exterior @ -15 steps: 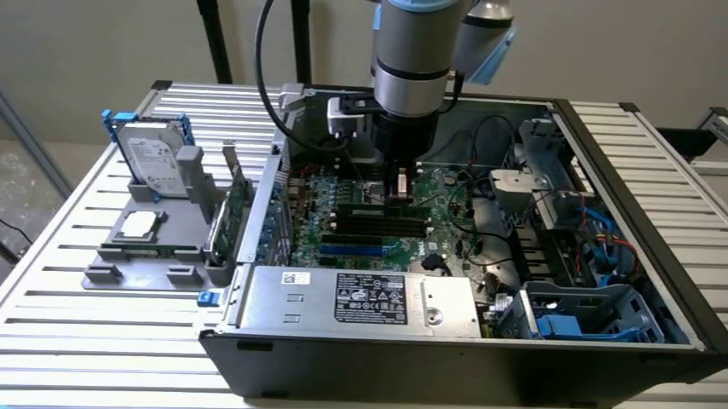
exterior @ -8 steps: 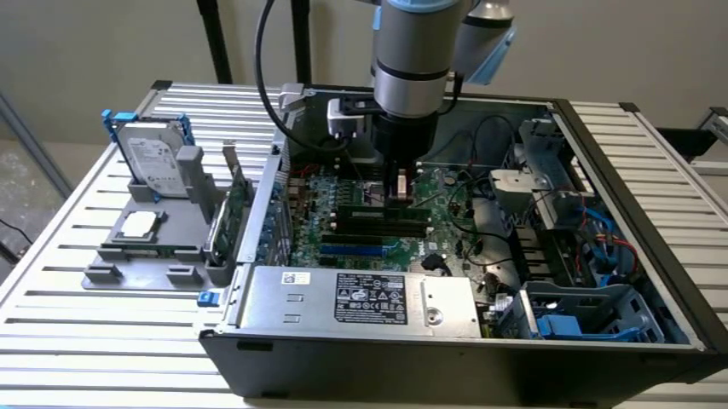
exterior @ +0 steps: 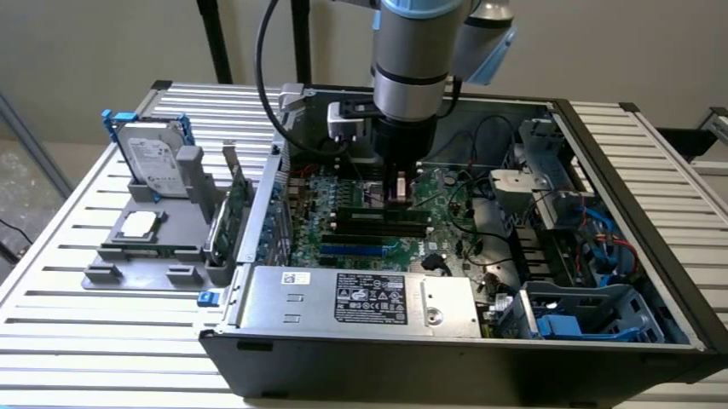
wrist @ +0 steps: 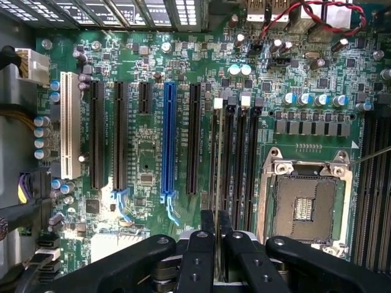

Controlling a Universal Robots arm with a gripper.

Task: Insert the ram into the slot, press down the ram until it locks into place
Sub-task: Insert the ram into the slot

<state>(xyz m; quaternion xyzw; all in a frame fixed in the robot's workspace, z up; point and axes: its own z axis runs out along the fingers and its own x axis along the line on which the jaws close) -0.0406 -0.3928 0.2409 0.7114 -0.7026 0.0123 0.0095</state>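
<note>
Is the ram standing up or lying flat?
Standing on edge: the ram looks like a thin line in the gripper, running along the slot. Clicked in? Cannot tell.

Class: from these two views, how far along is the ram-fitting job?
Done: the ram is gripped and lined up along the slot. In hand: the gripper holds it there, edge-on. Left: pressing until it locks; whether it has entered the slot cannot be told.
</note>
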